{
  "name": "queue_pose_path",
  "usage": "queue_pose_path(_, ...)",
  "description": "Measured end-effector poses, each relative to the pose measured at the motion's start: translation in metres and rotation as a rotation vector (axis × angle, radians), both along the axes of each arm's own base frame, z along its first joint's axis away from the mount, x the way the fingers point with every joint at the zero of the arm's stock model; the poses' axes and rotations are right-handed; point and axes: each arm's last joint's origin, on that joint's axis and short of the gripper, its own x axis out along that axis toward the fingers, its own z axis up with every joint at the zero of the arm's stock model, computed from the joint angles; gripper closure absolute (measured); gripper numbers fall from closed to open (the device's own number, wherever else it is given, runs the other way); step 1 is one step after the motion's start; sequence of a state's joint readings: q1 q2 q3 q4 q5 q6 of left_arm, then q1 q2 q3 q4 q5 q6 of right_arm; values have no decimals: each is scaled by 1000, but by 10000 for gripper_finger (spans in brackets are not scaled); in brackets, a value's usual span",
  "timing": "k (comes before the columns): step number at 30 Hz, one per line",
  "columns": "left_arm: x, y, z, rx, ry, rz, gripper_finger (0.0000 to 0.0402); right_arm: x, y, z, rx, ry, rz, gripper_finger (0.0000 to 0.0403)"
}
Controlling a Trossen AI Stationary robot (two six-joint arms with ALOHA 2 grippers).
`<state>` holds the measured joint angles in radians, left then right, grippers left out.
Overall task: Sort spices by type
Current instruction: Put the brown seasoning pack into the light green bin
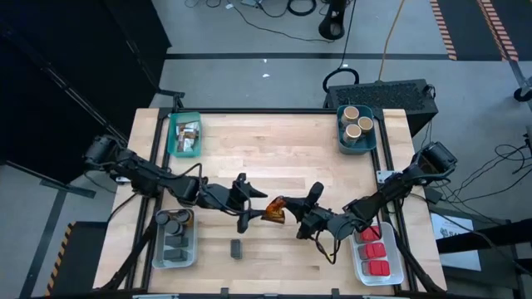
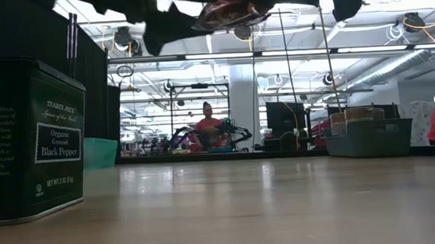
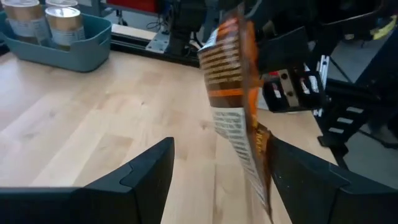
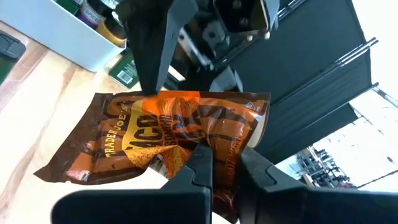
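High view: the packet [image 1: 275, 209] hangs mid-worktop between both end effectors, right [image 1: 293, 212] pinching its edge. Left wrist view: packet stands on edge between the left end effector's [image 3: 214, 180] spread fingers, ungrasped. Right wrist view: fingers clenched on it

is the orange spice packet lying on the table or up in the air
In the air: the packet hangs between both pincers, the right pincer pinching its edge, above the table.
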<state>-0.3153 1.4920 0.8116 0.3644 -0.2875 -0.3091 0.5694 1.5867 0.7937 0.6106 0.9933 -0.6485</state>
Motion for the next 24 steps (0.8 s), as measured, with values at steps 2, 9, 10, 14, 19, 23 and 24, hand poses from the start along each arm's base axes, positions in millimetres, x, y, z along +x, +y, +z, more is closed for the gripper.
queue_pose_path(2,5,1,-4,-12,-10,-17,146,0,0,1,-10,-2,2,388)
queue_pose_path(9,18,6,-15,-14,-40,-9,153,0,0,1,-12,0,-3,388)
queue_pose_path(10,18,6,-15,-3,-39,-14,160,0,0,1,-12,0,-4,388)
queue_pose_path(14,18,5,-15,48,-47,-37,224,0,-1,1,-13,1,-3,388)
queue_pose_path(19,18,3,-14,82,-57,-99,368,2,-3,0,11,-8,-11,387)
queue_pose_path(23,17,3,-14,95,-57,-108,378,2,-3,0,17,-7,-9,386)
queue_pose_path(24,17,3,-13,98,-57,-109,378,2,-3,0,25,-11,-11,384)
